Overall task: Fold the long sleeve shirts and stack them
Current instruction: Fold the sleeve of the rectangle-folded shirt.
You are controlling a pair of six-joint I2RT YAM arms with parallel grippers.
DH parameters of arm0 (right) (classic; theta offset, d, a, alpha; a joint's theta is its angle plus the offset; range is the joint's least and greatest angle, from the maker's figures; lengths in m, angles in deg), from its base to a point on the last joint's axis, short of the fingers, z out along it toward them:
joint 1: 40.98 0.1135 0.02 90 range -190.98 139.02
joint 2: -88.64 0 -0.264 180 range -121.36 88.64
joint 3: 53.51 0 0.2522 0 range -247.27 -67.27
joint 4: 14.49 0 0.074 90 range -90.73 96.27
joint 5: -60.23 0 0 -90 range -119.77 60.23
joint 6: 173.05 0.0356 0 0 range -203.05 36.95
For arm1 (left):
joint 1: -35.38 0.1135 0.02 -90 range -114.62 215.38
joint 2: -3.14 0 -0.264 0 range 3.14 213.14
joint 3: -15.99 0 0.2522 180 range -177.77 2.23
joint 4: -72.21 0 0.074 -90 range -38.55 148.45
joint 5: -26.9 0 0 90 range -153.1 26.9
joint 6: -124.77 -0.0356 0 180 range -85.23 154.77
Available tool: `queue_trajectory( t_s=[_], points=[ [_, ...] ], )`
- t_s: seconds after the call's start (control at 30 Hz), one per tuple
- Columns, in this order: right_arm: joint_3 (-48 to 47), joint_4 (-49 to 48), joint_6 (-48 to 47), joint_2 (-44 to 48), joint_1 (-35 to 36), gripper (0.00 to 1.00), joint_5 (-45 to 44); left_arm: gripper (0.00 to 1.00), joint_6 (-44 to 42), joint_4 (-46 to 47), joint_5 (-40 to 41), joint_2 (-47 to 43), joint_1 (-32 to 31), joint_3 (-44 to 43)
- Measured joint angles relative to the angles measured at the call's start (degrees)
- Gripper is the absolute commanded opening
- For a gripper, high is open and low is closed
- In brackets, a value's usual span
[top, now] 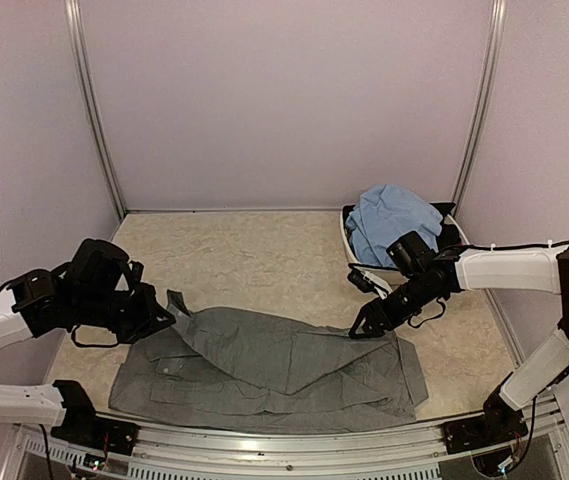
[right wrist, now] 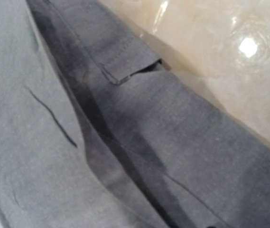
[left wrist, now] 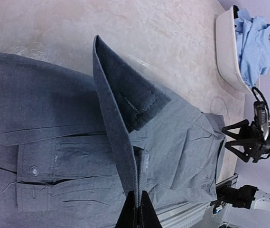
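The slate-grey cloth button-up shirt (top: 284, 365) lies spread across the near half of the mottled beige surface (top: 254, 250), close to the front rail, its length running from left to right and its cloth creased in shallow folds. In the left wrist view a sleeve cuff with a small round button (left wrist: 34, 169) lies flat on the shirt (left wrist: 182, 142), and a stitched band of the same grey cloth stands up on edge from it. That raised band runs straight into the left gripper (top: 164, 318), whose jaws are together and clamped on the cloth at the shirt's far left corner, so the corner is lifted clear of the surface in a small peak; in its own camera the left gripper (left wrist: 138, 203) shows as a dark wedge pinching the fold. At the shirt's far right edge sits the right gripper (top: 360, 328), low over the cloth, and from the left wrist view the right gripper (left wrist: 226, 137) has its jaws standing apart; whether they touch the cloth I cannot tell. The right wrist view is filled with the grey shirt (right wrist: 125, 142) at close range, a slit hem showing beside a strip of the surface (right wrist: 229, 71). Behind the right arm, at the far right corner, the white oval plastic basin (top: 348, 238) holds the crumpled light blue cloth shirt (top: 394, 222), well apart from the grey one.
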Motion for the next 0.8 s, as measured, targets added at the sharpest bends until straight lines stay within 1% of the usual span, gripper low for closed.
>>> queue_trajectory(
  t_s=[0.2,0.47,0.67,0.8],
  points=[
    [0.0,0.0,-0.1,-0.1,0.0,0.59,0.0,0.0,-0.2,-2.3,1.9,0.1,-0.2,4.2],
    [-0.2,0.1,-0.1,-0.7,0.0,0.59,-0.3,0.02,-0.5,-1.9,3.5,0.1,-1.8,8.8],
    [-0.6,0.2,-0.3,-0.9,0.0,0.58,0.0,0.0,-4.2,-1.1,7.7,1.9,-1.9,8.8],
    [-0.6,0.3,-0.9,-0.9,0.5,0.57,0.8,0.0,-8.0,-0.3,10.1,4.8,-1.9,6.4]
  ],
)
